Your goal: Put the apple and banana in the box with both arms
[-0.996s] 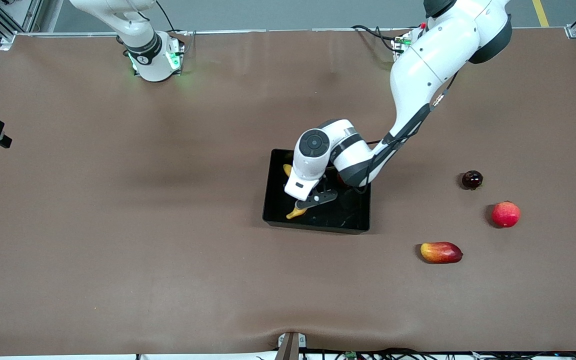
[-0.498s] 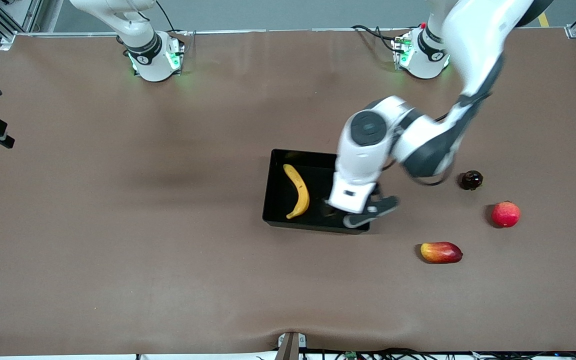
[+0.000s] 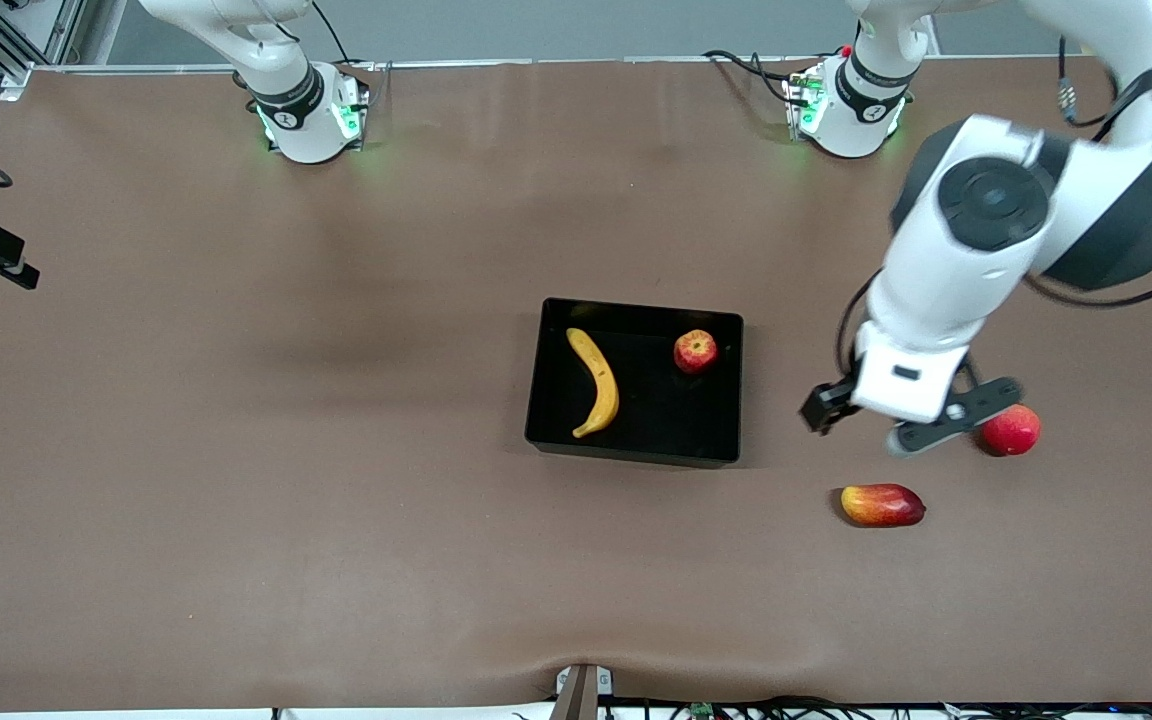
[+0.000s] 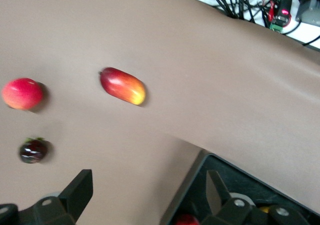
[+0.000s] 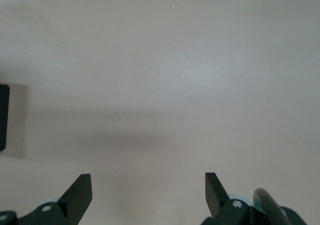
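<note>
The black box (image 3: pixel 636 305) stands mid-table. In it lie the yellow banana (image 3: pixel 596 382), toward the right arm's end, and the small red apple (image 3: pixel 695 351), toward the left arm's end. My left gripper (image 3: pixel 936 428) is open and empty, up in the air over the bare table between the box and a pink-red fruit. The left wrist view shows its open fingers (image 4: pixel 149 185), a corner of the box (image 4: pixel 189 184) and a bit of the apple (image 4: pixel 187 220). My right gripper (image 5: pixel 147 185) is open and empty over bare table; it is just visible at the left edge of the front view.
A pink-red round fruit (image 3: pixel 1013 429) and a red-and-yellow mango-shaped fruit (image 3: pixel 882 504) lie toward the left arm's end. The left wrist view shows them (image 4: pixel 22 93) (image 4: pixel 122 85) and a small dark fruit (image 4: pixel 33 150), which the arm hides in the front view.
My left gripper let go of the banana in the box, rose and swung away toward the left arm's end. The apple in the box is now uncovered. The right arm has not moved.
</note>
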You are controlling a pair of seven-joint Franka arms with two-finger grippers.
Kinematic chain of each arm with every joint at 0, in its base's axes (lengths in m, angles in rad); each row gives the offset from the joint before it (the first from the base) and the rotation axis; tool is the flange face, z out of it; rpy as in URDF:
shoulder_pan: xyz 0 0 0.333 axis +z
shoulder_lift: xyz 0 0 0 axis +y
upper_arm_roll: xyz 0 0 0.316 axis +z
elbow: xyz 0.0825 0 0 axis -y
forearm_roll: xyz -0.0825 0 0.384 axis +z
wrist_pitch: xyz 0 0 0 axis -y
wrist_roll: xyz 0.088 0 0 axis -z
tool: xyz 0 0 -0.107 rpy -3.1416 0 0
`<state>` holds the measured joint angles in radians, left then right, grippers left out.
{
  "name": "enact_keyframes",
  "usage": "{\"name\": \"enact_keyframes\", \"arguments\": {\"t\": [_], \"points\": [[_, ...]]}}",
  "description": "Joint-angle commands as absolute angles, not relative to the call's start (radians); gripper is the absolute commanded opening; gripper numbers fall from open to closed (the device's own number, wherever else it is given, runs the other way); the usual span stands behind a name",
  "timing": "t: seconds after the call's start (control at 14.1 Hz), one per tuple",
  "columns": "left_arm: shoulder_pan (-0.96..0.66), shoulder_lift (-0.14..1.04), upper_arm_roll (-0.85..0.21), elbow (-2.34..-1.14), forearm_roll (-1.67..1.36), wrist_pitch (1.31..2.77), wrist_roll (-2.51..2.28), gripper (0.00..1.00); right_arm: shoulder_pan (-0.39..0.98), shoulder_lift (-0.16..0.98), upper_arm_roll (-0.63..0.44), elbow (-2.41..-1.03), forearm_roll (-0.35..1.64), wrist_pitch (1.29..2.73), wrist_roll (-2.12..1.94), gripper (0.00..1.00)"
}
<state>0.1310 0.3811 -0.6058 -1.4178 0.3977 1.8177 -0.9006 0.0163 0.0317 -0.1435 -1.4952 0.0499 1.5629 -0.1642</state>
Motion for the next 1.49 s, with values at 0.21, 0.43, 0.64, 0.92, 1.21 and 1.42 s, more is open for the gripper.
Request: {"name": "enact_keyframes", "arguments": {"t": [0.21,0.43,0.64,0.92,1.21,1.42], "points": [[0.264,0.226,-0.607,-1.433,0.273,1.709,-0.516,1.0,0.009,0.035,-0.13,-1.471,0.032,1.545,-0.147,1.0],[0.258,0.132,-0.519,-1.468,0.183,1.683,-0.393,1.0,0.009,0.035,-0.129,-1.471,0.046,1.545,-0.147,1.0],[0.171,0.045,-0.341,-1.537,0.121,1.68,-0.194,1.0,0.008,0.035,-0.129,-1.471,0.048,1.543,-0.1,1.0],[0.083,-0.06,-0.187,-1.651,0.022,1.667,-0.164,1.0,0.006,0.035,-0.129,-1.471,0.048,1.545,-0.069,1.0],[0.046,-0.081,-0.14,-1.657,0.002,1.625,-0.14,1.0,0.005,0.035,-0.129,-1.471,0.049,1.545,-0.067,1.0],[0.041,-0.123,-0.138,-1.707,0.002,1.623,-0.156,1.0,0.006,0.035,-0.129,-1.471,0.049,1.545,-0.066,1.0]]}}
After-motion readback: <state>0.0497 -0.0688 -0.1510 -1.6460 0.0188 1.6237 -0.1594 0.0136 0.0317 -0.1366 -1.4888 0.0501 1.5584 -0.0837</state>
